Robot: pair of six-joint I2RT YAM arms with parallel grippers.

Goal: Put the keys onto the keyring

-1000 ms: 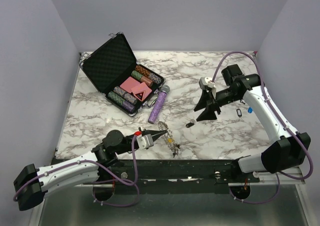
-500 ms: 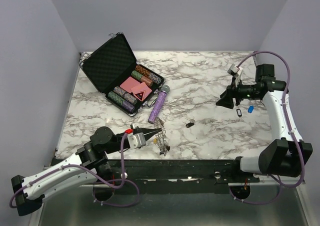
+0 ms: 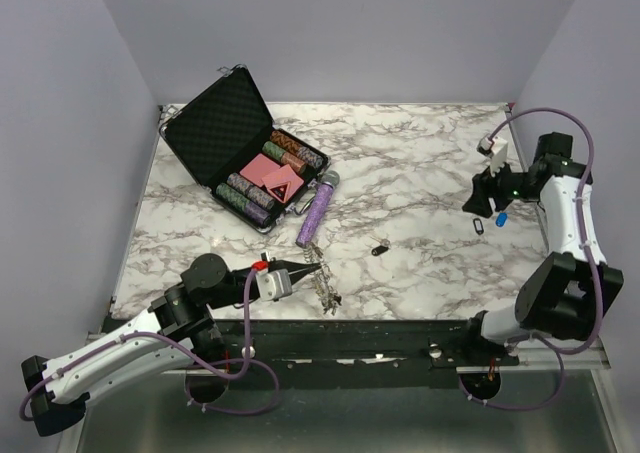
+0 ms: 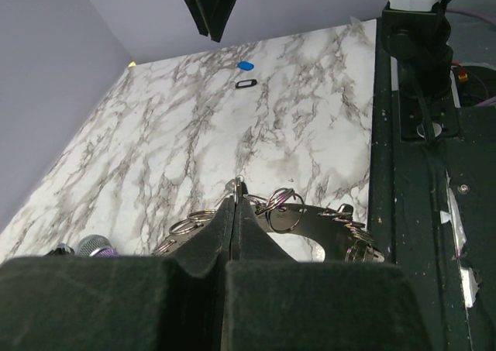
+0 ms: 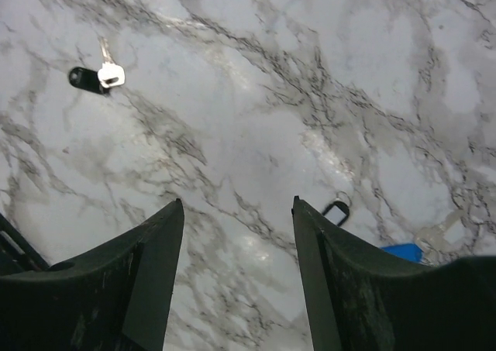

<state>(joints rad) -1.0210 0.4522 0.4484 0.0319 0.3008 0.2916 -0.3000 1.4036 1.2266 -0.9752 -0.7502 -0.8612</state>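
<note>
The left gripper (image 3: 314, 266) pinches the keyring (image 3: 325, 287) tight at the bottom middle of the frame. The right gripper (image 3: 474, 203) hangs partly open at the right side, near a blue key (image 3: 500, 217). 1 black key (image 3: 380, 249) lies between them on the table (image 3: 420, 153).

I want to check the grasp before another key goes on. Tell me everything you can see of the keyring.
The keyring looks like a tangle of silver metal, with several small split loops and keys strung together. It is held up above the near edge of the marble table, beside the black frame. The left gripper is shut on it. Loops fan out on both sides of the closed fingertips, and the keys trail off to the right. It is lifted off the table.
</note>
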